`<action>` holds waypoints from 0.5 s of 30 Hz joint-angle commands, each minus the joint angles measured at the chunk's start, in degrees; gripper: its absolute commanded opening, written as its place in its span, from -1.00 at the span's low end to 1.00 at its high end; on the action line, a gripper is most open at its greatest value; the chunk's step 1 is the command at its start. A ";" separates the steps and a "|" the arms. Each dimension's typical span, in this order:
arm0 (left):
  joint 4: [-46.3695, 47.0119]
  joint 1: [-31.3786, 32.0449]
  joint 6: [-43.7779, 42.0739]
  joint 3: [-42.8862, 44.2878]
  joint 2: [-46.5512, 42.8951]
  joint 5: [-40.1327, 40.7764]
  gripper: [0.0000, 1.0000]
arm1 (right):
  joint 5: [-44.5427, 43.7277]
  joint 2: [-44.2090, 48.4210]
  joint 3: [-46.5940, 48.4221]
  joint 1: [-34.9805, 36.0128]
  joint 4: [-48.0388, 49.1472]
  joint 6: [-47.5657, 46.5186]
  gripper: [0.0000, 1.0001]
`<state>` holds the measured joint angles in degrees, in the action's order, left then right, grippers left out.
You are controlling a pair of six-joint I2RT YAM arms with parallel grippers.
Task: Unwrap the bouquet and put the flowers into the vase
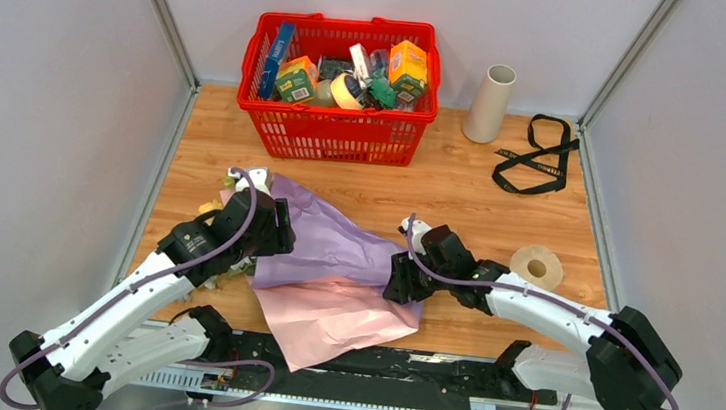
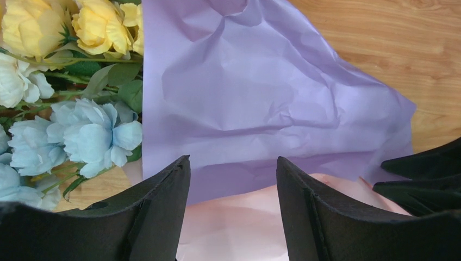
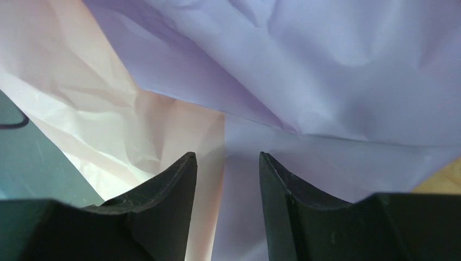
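While the black ribbon [image 1: 534, 161] lies loose on the tabletop [image 1: 441, 192] at the far right, near the vase [image 1: 489, 102], the bouquet [image 1: 323, 262] lies across the near middle with its wrapping half opened. The lilac sheet [image 2: 261, 92] is on top, and the pink sheet [image 1: 328, 317] under it reaches over the near edge. The flowers [image 2: 81, 130] poke out at the left end, yellow, white and pale blue heads, their stems hidden under the lilac sheet.

The left claw [image 2: 232, 159] hovers spread wide over the edge of the lilac sheet, just beside the blooms, holding nothing. The right claw [image 3: 226, 155] is at the other end, jaws apart over the seam where lilac meets pink, and no paper looks pinched.

I judge the step in hand is the unwrapping: the tie is off, the paper not yet. Next, one claw must pinch the lilac edge and peel it off the stems without dragging the flowers along. The vase stands upright well apart, beside the red basket [image 1: 336, 132].
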<state>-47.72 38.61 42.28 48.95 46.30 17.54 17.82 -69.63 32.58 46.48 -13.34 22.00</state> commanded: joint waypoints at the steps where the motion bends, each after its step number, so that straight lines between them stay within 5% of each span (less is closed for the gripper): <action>1: 1.49 -0.03 2.10 -1.48 0.19 0.65 0.35 | -9.37 3.88 -1.99 1.42 5.17 4.63 -0.03; 9: 0.79 -1.43 5.52 -3.07 1.68 6.63 0.35 | -15.53 7.84 2.48 1.86 7.01 1.92 0.19; 13: 3.33 -7.13 5.71 -4.21 3.00 3.75 0.32 | -19.48 4.86 5.47 1.77 12.80 -2.48 0.31; 15: 5.27 -8.19 5.01 -5.09 3.18 2.77 0.29 | -14.24 2.93 5.74 1.60 20.25 -6.42 0.35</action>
<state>-46.59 33.23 46.72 45.17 49.19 21.52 2.87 -64.27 34.94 47.99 -6.66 21.91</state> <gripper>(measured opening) 0.658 0.657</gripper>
